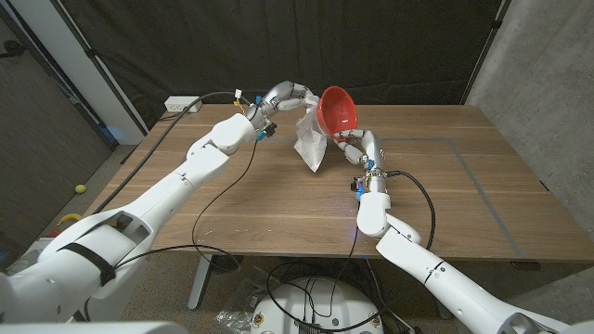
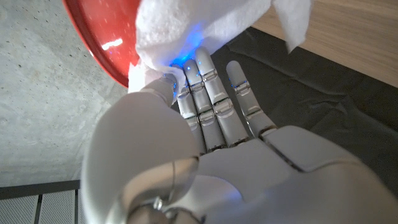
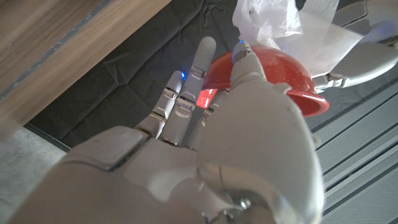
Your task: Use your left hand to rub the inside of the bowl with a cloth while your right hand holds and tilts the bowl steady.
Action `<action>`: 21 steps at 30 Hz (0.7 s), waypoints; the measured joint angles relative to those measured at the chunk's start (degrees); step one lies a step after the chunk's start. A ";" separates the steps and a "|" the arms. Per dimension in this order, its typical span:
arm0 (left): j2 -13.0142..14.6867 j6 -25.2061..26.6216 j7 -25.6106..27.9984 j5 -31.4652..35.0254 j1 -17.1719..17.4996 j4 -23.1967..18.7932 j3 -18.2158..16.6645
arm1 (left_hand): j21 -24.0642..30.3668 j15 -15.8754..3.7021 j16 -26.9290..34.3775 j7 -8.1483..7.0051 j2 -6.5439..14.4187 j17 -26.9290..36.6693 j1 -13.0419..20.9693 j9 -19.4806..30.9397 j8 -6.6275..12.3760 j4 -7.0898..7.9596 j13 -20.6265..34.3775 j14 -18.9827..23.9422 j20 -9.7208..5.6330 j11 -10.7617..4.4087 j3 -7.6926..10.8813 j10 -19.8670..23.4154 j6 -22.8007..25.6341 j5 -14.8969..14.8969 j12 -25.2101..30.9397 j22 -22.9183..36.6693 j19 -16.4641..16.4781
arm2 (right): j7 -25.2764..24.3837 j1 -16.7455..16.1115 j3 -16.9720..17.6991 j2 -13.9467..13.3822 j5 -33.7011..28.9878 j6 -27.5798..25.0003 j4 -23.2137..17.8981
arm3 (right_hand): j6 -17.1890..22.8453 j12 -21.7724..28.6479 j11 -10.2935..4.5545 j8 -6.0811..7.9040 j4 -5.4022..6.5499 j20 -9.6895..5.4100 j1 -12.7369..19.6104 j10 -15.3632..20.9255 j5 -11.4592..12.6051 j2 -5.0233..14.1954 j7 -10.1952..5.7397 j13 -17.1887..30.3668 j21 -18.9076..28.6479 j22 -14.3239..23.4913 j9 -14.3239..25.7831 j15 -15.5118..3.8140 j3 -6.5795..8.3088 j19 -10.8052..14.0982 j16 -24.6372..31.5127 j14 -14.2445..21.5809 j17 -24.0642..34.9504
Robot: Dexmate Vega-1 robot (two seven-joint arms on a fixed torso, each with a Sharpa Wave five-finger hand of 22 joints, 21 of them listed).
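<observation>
A red bowl (image 1: 338,110) is held up above the table's far middle, tilted with its opening toward me. My right hand (image 1: 353,144) grips it from below by its lower rim; in the right wrist view the fingers (image 3: 186,99) reach onto the bowl (image 3: 280,71). My left hand (image 1: 286,96) holds a white cloth (image 1: 309,141) at the bowl's left rim, and the cloth hangs down above the table. Up close the left hand's fingers (image 2: 205,81) press the cloth (image 2: 186,31) against the bowl (image 2: 99,37).
The wooden table (image 1: 464,195) stretches wide on both sides of the bowl. A white power strip (image 1: 178,105) with a cable lies at the far left corner. Black cables (image 1: 232,186) trail over the table from both arms.
</observation>
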 measured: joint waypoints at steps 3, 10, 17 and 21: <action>-0.21 -0.29 1.02 -0.22 0.04 0.22 -0.21 | 0.00 0.03 0.00 -0.02 0.00 0.00 0.00 -0.20 -0.01 0.00 0.27 0.03 0.00 0.00 0.00 0.01 -0.02 0.39 0.00 0.00 0.00 | 0.31 0.48 -0.74 -0.97 -1.00 0.14 0.74 | 0.02 -0.01 0.00 0.00 0.00 0.00 -0.31 0.00 0.00 -0.29 -0.01 0.00 0.16 0.00 0.00 0.01 0.00 0.00 -0.07 -0.02 0.00; -0.23 -0.25 2.45 -0.26 0.24 0.27 -0.75 | 0.00 0.05 0.00 0.04 0.00 0.26 0.00 -0.46 -0.06 0.24 0.27 0.04 0.00 -0.11 0.23 0.12 0.04 0.39 0.00 0.00 0.00 | 0.77 0.80 -1.11 -1.94 -2.41 -0.15 1.62 | 0.52 -0.03 0.00 -0.04 0.00 0.00 -0.33 0.01 -0.01 -0.28 -0.12 0.00 0.48 0.00 -0.15 -0.06 0.00 0.00 -0.28 -0.14 0.27; 1.63 2.18 3.28 0.91 0.51 -2.07 -1.06 | 0.00 -0.03 0.00 0.04 -0.16 0.26 -0.16 -0.50 -0.15 0.24 0.26 0.02 0.00 -0.18 0.22 0.19 0.04 0.39 0.00 0.01 0.00 | 0.77 0.79 -0.65 -3.23 -3.67 -2.18 0.84 | 0.53 -0.25 0.00 -0.05 0.00 0.00 -0.37 0.01 -0.17 -0.23 -0.12 0.08 0.78 -0.27 -0.06 -0.06 0.00 0.01 -0.28 -0.14 0.26; 3.53 3.84 3.73 2.23 0.72 -4.45 -1.18 | 0.00 -0.29 0.00 0.04 -0.16 0.26 -0.16 -0.53 -0.20 0.49 0.26 0.27 0.00 -0.17 0.47 0.27 0.04 0.38 0.00 0.00 -0.01 | 0.81 0.77 -0.46 -3.95 -4.75 -3.76 0.13 | 0.53 -0.26 0.00 -0.06 0.00 0.00 -0.37 0.02 0.24 -0.23 -0.13 0.09 0.78 -0.27 -0.03 -0.06 0.00 0.01 -0.28 -0.14 0.54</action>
